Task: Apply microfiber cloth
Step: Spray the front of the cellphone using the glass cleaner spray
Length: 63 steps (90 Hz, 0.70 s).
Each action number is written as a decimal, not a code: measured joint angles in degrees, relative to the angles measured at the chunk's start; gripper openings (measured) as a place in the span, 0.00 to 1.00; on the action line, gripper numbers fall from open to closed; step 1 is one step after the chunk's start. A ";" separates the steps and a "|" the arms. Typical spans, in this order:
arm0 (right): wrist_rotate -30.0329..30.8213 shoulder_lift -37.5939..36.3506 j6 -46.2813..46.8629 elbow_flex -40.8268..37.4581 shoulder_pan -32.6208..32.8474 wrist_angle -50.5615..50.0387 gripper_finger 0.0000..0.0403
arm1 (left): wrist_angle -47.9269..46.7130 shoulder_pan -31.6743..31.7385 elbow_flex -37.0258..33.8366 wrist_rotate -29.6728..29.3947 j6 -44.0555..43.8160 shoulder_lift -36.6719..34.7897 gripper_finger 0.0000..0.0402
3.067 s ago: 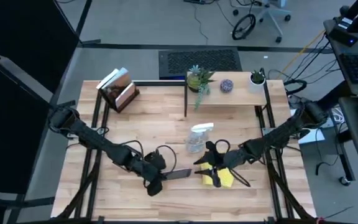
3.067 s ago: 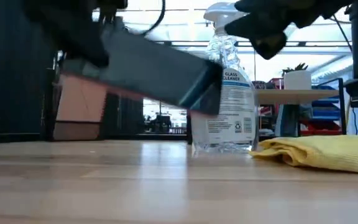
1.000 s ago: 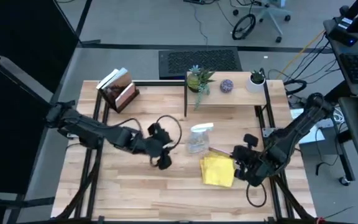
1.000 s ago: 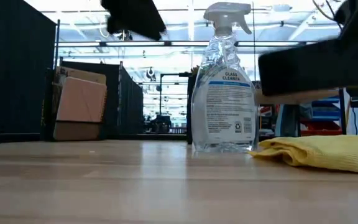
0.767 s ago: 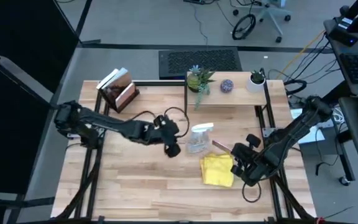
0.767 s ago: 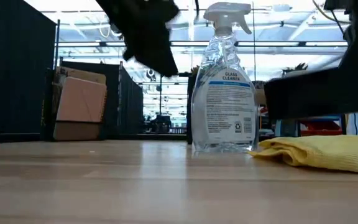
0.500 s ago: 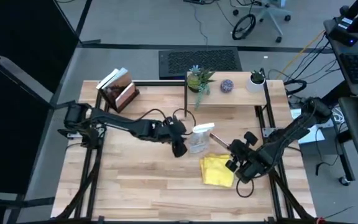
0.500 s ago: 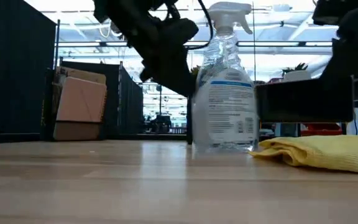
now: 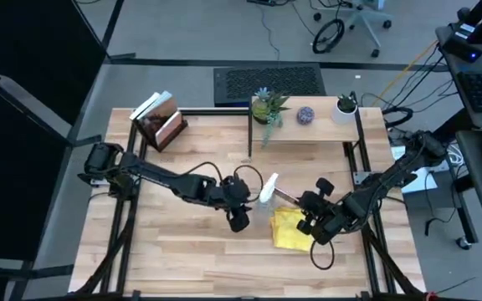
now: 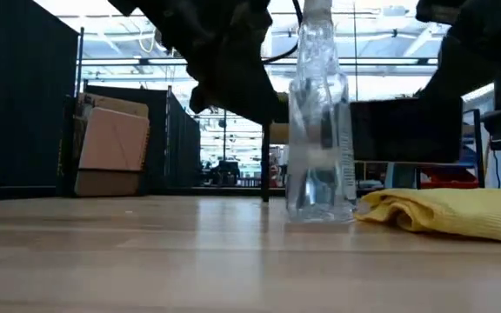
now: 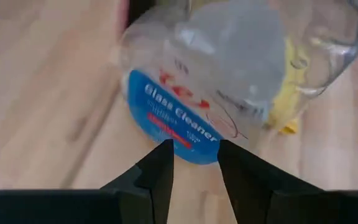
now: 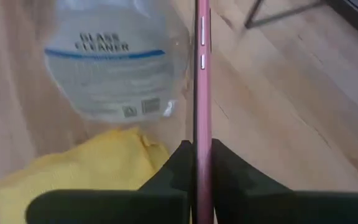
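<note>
Now | risk: left gripper (image 9: 239, 219) crowds the spray bottle (image 9: 267, 189), fingers apart, and could tip it onto the cloth (image 9: 289, 227) | right gripper (image 9: 312, 221) clamped on the phone (image 12: 202, 74), could drop it | cloth lies flat on the table (image 9: 182, 251), touching the bottle, just under the right gripper

The light wooden slatted table (image 9: 182, 242) carries a folded bright yellow microfiber cloth (image 9: 289, 227) right of centre. A clear plastic spray bottle (image 10: 320, 130) stands just left of it. Books stand upright in a holder at the far left.
</note>
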 joint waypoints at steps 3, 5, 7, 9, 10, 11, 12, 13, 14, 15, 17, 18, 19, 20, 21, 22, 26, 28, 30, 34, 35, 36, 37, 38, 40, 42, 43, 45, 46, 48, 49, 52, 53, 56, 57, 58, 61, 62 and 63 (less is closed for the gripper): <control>-0.07 0.00 -1.02 0.01 -0.16 0.87 0.03 | 0.11 -0.49 0.00 0.00 -0.20 -0.01 0.29; -0.15 0.00 -1.81 0.02 -0.32 1.25 0.03 | -0.08 -0.76 0.02 0.00 -0.22 -0.12 0.29; -0.28 0.00 -2.49 0.02 -0.40 1.38 0.03 | -0.67 -1.07 0.04 0.00 -0.24 -0.36 0.29; -0.40 0.00 -3.08 0.02 -0.40 1.39 0.03 | -1.36 -1.29 0.04 0.00 -0.26 -0.62 0.29; -0.45 -0.01 -3.33 0.02 -0.40 1.35 0.03 | -1.67 -1.43 0.04 0.00 -0.28 -0.76 0.29; -0.48 -0.02 -3.54 0.02 -0.40 1.24 0.03 | -1.94 -1.49 0.04 0.01 -0.30 -0.86 0.29; -0.50 -0.02 -3.71 0.02 -0.40 1.10 0.03 | -2.21 -1.57 0.04 0.01 -0.31 -0.96 0.29; -0.53 -0.02 -3.84 0.02 -0.40 0.90 0.03 | -2.49 -1.71 0.04 -0.03 -0.33 -1.12 0.29; -0.54 -0.03 -3.93 0.02 -0.40 0.67 0.03 | -2.78 -1.75 0.05 -0.12 -0.34 -1.30 0.29; -0.54 -0.05 -3.97 0.02 -0.40 0.42 0.03 | -3.07 -1.76 0.07 -0.22 -0.35 -1.49 0.29; -0.57 -0.19 -3.99 0.02 -0.40 -0.12 0.03 | -3.84 -1.95 0.07 -0.59 -0.33 -2.08 0.29; -0.63 -0.29 -3.99 0.02 -0.40 -0.45 0.03 | -4.31 -2.10 0.07 -0.85 -0.33 -2.43 0.29; -0.67 -0.39 -3.98 0.02 -0.40 -0.77 0.03 | -4.82 -2.17 0.07 -1.19 -0.32 -2.80 0.29; -0.71 -0.50 -3.97 0.02 -0.38 -1.09 0.03 | -5.32 -2.28 0.07 -1.54 -0.30 -3.20 0.29; -0.77 -0.60 -3.96 0.02 -0.38 -1.33 0.03 | -5.81 -2.46 0.07 -1.87 -0.29 -3.65 0.29; -0.85 -0.71 -3.92 0.02 -0.38 -1.57 0.03 | -6.19 -2.54 0.07 -2.18 -0.20 -4.13 0.29; -1.47 -1.37 -3.77 0.04 -0.38 -2.43 0.03 | -6.56 -2.97 0.07 -3.49 0.42 -6.17 0.29; -1.79 -1.74 -3.77 0.04 -0.23 -2.96 0.03 | -6.56 -3.22 0.09 -4.28 1.07 -7.35 0.29; -1.95 -2.14 -3.75 0.04 -0.06 -3.55 0.03 | -6.75 -3.46 0.09 -5.07 1.72 -8.64 0.29; -1.90 -2.99 -3.85 0.04 0.20 -4.42 0.03 | -7.27 -4.00 0.09 -6.99 3.40 -11.26 0.29; -1.91 -3.25 -3.94 0.04 0.23 -4.52 0.03 | -7.30 -4.13 0.09 -7.47 3.86 -11.93 0.29; -1.92 -3.52 -4.03 0.04 0.26 -4.60 0.03 | -7.31 -4.25 0.10 -7.86 4.33 -12.55 0.29; -1.93 -3.80 -4.12 0.04 0.27 -4.68 0.03 | -7.31 -4.34 0.12 -8.22 4.76 -13.15 0.29; -1.93 -4.06 -4.24 0.05 0.31 -4.75 0.03 | -7.31 -4.38 0.15 -8.55 5.16 -13.73 0.29; -1.90 -4.55 -4.40 0.09 0.44 -5.03 0.03 | -7.27 -4.51 0.20 -8.89 5.86 -14.85 0.29; -1.84 -5.00 -4.44 0.11 0.56 -5.38 0.03 | -7.21 -4.62 0.20 -9.18 6.06 -15.85 0.29; -1.83 -5.24 -4.54 0.11 0.59 -5.57 0.03 | -7.20 -4.67 0.20 -9.23 6.14 -16.37 0.29; -1.83 -5.65 -4.81 0.11 0.60 -5.93 0.03 | -7.20 -4.67 0.20 -9.32 6.24 -17.24 0.29; -1.81 -5.84 -4.94 0.11 0.59 -6.05 0.03 | -7.20 -4.67 0.22 -9.35 6.32 -17.62 0.29; -1.73 -6.20 -5.20 0.11 0.58 -6.21 0.03 | -7.22 -4.65 0.22 -9.38 7.11 -18.38 0.29; -1.68 -6.36 -5.32 0.11 0.57 -6.25 0.03 | -7.24 -4.63 0.22 -9.38 7.69 -18.67 0.29; -1.57 -6.78 -5.49 0.11 0.53 -6.36 0.03 | -7.23 -4.44 0.22 -9.42 9.94 -19.40 0.29; -1.49 -6.88 -5.54 0.11 0.50 -6.43 0.03 | -7.23 -4.35 0.22 -9.42 10.65 -19.62 0.29; -1.28 -7.14 -5.83 0.11 0.50 -6.67 0.03 | -7.29 -3.99 0.22 -9.42 12.32 -20.15 0.29; -1.25 -7.18 -5.98 0.11 0.49 -6.72 0.03 | -7.29 -3.86 0.22 -9.42 12.64 -20.29 0.29; -1.24 -7.19 -6.16 0.11 0.49 -6.75 0.03 | -7.30 -3.69 0.22 -9.42 12.89 -20.44 0.29; -1.24 -7.21 -6.63 0.11 0.49 -6.67 0.03 | -7.35 -3.16 0.22 -9.42 13.23 -20.73 0.29; -1.24 -7.21 -6.76 0.11 0.49 -6.62 0.03 | -7.35 -2.98 0.22 -9.42 13.24 -20.76 0.29; -1.24 -7.21 -6.89 0.11 0.49 -6.60 0.03 | -7.31 -2.82 0.22 -9.42 13.27 -20.76 0.29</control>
